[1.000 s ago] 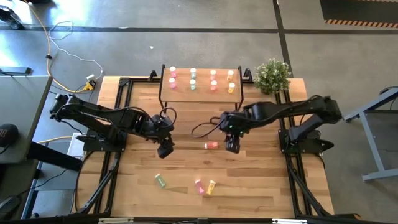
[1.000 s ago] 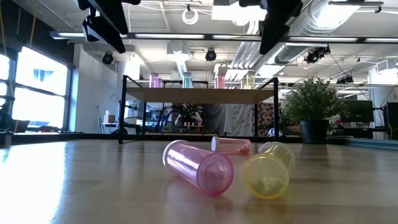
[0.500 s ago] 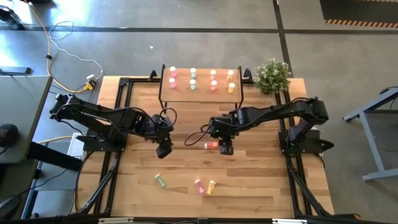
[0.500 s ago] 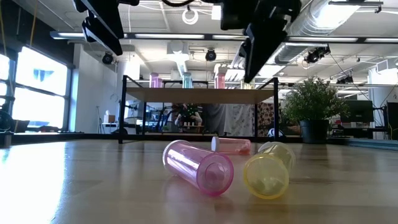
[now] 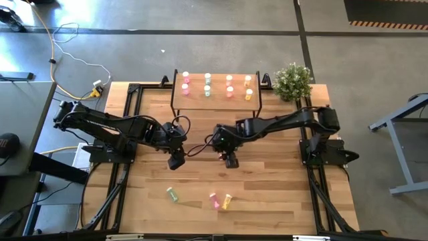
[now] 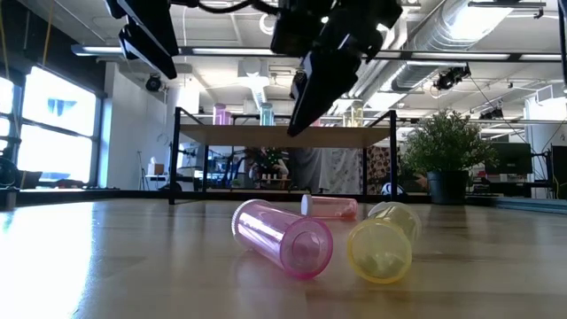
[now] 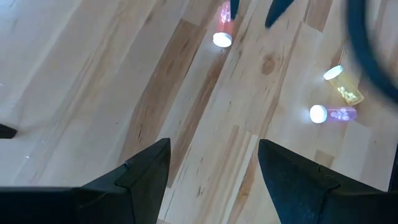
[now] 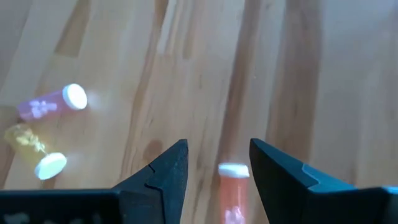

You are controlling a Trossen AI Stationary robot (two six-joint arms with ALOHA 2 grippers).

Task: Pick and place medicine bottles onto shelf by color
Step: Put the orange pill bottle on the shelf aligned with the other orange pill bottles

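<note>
the right end effector (image 5: pixel 231 161) has swept leftward over the desk (image 5: pixel 281 194) and now hangs above the red-orange bottle (image 8: pixel 233 186), fingers apart, ready to grasp. the left end effector (image 5: pixel 176 161) waits open, unmoved.

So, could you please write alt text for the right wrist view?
The right gripper, open, hangs over the wood-plank tabletop with a small red-orange, white-capped medicine bottle lying between its dark fingers. Farther off, a pink bottle and a yellow bottle lie together.
</note>
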